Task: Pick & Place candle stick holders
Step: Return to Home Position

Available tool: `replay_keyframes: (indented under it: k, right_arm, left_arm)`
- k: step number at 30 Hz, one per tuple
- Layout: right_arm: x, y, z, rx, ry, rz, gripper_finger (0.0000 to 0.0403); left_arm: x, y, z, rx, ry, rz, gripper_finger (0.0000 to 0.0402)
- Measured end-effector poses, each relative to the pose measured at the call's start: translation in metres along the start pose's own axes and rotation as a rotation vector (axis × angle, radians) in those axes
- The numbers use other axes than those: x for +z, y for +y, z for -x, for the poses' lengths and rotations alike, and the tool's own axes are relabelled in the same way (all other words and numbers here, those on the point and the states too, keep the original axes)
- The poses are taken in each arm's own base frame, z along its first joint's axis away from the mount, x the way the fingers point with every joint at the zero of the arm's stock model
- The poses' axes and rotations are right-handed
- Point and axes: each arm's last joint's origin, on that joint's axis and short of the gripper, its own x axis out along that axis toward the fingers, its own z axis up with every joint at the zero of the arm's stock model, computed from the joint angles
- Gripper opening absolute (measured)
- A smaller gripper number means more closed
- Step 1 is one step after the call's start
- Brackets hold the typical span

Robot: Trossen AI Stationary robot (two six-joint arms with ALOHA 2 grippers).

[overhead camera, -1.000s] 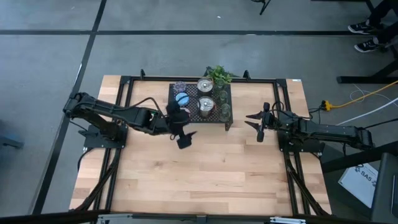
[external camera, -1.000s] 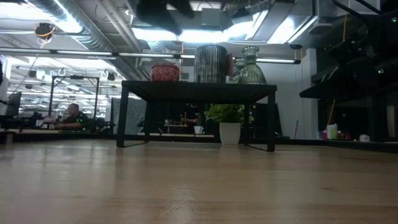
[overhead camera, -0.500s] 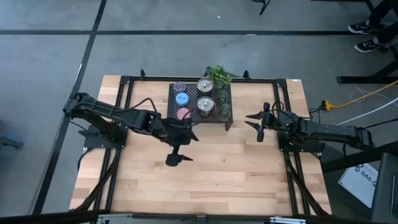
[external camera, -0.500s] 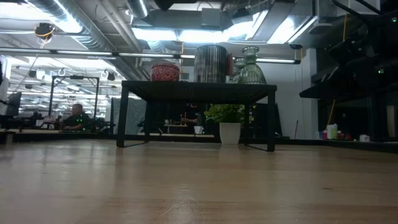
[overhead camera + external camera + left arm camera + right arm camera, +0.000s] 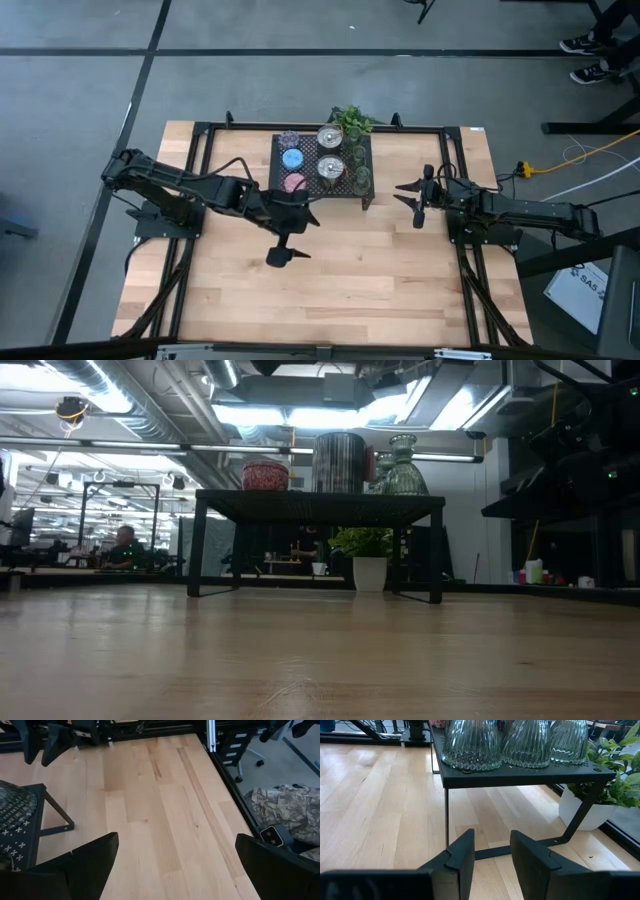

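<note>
The rack (image 5: pixel 318 192) stands at the middle of the far side of the tabletop (image 5: pixel 330 300), with the plant (image 5: pixel 350 120) just behind it. All eight holders are on the rack. On its left side they stand in a line: the purple holder (image 5: pixel 289 139) at the back, the blue holder (image 5: pixel 293 158) in the middle and the pink holder (image 5: pixel 295 182) at the front. Beside them are two silver holders (image 5: pixel 331 167), and three green cups (image 5: pixel 470 742) stand along the right edge.

The left gripper (image 5: pixel 281 256) hangs over bare tabletop in front of the rack, clear of it. Its fingers (image 5: pixel 85 865) are spread wide and hold nothing. The right gripper (image 5: pixel 410 200) waits to the right of the rack near the green cups, its fingers (image 5: pixel 462 855) a little apart and empty. A person (image 5: pixel 122 543) sits far off in the room behind.
</note>
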Motion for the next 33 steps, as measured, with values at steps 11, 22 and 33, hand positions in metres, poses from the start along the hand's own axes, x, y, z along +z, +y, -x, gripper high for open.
replay_keyframes:
  k: [11, 22, 33]
  right_arm:
    - [0.000, 0.000, 0.000, 0.000, 0.000, 0.000, 0.0128]
    - [0.000, 0.000, 0.000, 0.000, 0.000, 0.000, 0.0128]
    - [0.000, 0.000, 0.000, 0.001, 0.000, 0.000, 0.0128]
  left_arm:
    - [-0.007, 0.000, -0.002, -0.017, 0.057, -0.062, 0.0400]
    - [-0.102, 0.017, -0.014, 0.129, 0.312, 0.033, 0.0400]
    - [-0.184, 0.017, 0.019, 0.118, -0.007, -0.017, 0.0400]
